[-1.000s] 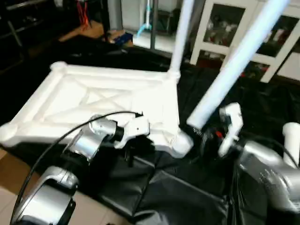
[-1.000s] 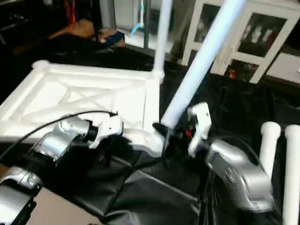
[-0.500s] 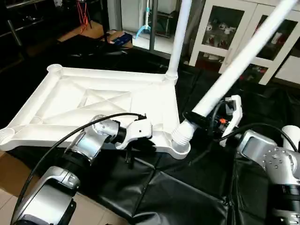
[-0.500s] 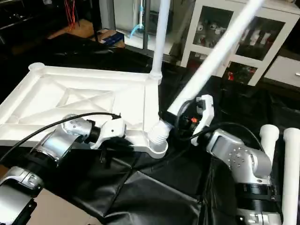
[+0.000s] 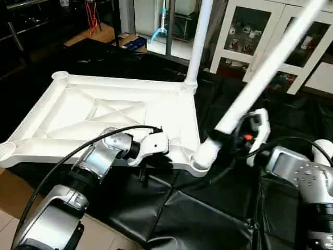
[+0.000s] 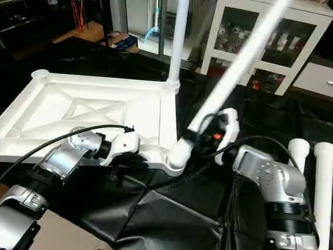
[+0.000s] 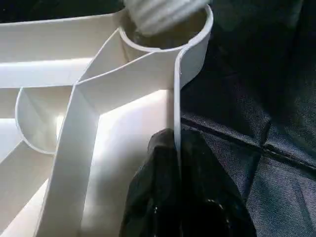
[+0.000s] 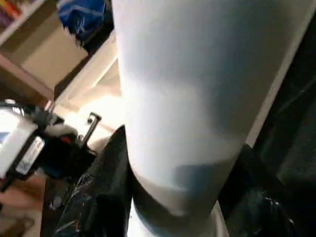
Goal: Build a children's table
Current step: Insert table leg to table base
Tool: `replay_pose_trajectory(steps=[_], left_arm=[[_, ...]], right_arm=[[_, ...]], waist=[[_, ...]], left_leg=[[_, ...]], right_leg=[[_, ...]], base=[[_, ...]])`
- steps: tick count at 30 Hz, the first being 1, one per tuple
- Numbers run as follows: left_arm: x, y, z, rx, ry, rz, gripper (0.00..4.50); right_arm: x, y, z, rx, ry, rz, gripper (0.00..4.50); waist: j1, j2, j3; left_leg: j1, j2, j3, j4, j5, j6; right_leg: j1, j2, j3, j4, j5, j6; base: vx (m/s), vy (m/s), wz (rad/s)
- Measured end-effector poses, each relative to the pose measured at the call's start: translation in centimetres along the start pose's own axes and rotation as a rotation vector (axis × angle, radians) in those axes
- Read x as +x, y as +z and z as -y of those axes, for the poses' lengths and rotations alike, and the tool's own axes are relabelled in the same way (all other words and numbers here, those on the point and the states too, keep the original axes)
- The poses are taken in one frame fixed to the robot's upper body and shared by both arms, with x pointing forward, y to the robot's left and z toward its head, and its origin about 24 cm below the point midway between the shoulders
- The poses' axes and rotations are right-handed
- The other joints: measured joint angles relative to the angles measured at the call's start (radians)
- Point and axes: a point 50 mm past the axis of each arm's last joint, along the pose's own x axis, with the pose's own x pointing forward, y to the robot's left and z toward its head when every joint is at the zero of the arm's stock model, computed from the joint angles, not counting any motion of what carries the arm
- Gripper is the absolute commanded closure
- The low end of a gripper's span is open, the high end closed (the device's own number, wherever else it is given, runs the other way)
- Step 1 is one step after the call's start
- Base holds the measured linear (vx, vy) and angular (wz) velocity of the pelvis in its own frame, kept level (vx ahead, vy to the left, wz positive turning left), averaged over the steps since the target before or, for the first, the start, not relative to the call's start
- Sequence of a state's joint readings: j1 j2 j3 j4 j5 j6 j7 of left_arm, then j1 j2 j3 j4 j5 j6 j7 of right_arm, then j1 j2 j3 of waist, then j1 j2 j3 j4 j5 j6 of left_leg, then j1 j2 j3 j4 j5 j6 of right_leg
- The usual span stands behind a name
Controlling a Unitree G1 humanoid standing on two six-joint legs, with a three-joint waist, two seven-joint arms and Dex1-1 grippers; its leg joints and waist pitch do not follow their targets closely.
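Note:
The white tabletop (image 5: 104, 112) lies upside down on black sheeting, its X-braced ribs facing up. One white leg (image 5: 199, 36) stands upright in the far right corner socket. My right gripper (image 5: 229, 136) is shut on a second leg (image 5: 265, 62), which leans up to the right. That leg's flared lower end (image 5: 204, 154) sits at the near right corner socket (image 7: 163, 37). My left gripper (image 5: 151, 160) is shut on the tabletop's near rim, just left of that socket. In the right wrist view the leg (image 8: 173, 98) sits between black fingers (image 8: 106, 192).
Two spare legs (image 6: 298, 156) lie at the far right beside my right forearm. A white glass-door cabinet (image 5: 260, 31) stands at the back right. Black sheeting (image 5: 197, 213) covers the floor around the tabletop, and bare floor (image 5: 10, 198) shows at the near left.
The held leg's lower end has come down onto the near right socket and its ribbed tip still shows at the socket's mouth. My left gripper has kept its hold on the rim.

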State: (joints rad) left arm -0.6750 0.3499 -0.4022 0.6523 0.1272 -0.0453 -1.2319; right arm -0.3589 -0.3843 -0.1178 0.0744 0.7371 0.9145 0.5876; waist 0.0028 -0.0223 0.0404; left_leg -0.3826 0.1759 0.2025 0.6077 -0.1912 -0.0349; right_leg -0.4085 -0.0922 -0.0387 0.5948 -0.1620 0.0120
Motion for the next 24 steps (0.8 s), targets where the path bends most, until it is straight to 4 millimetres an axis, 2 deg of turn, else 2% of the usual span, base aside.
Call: replay_pose_trajectory(steps=[10, 17, 24], left_arm=[[0.0, -0.1, 0.0, 0.002, -0.005, -0.006, 4.50], [-0.2, -0.2, 0.0, 0.000, -0.003, -0.014, 4.50], [-0.3, -0.3, 0.0, 0.000, -0.006, -0.016, 4.50]], right_arm=[[0.7, -0.2, -0.4, -0.119, -0.028, -0.024, 2.65], [1.3, -0.2, -1.1, -0.223, -0.032, -0.034, 2.65], [1.4, -0.5, -1.7, -0.261, -0.022, -0.039, 2.65]], waist=[[-0.002, -0.001, 0.000], [-0.012, -0.003, -0.001], [-0.015, -0.004, -0.002]], left_leg=[[0.000, 0.000, 0.000, 0.000, 0.000, 0.000], [0.001, 0.000, 0.000, 0.000, 0.000, 0.000], [0.001, 0.000, 0.000, 0.000, 0.000, 0.000]], right_leg=[[0.000, 0.000, 0.000, 0.000, 0.000, 0.000], [0.001, 0.000, 0.000, 0.000, 0.000, 0.000], [0.001, 0.000, 0.000, 0.000, 0.000, 0.000]], base=[[0.000, 0.000, 0.00], [0.000, 0.000, 0.00], [0.000, 0.000, 0.00]])
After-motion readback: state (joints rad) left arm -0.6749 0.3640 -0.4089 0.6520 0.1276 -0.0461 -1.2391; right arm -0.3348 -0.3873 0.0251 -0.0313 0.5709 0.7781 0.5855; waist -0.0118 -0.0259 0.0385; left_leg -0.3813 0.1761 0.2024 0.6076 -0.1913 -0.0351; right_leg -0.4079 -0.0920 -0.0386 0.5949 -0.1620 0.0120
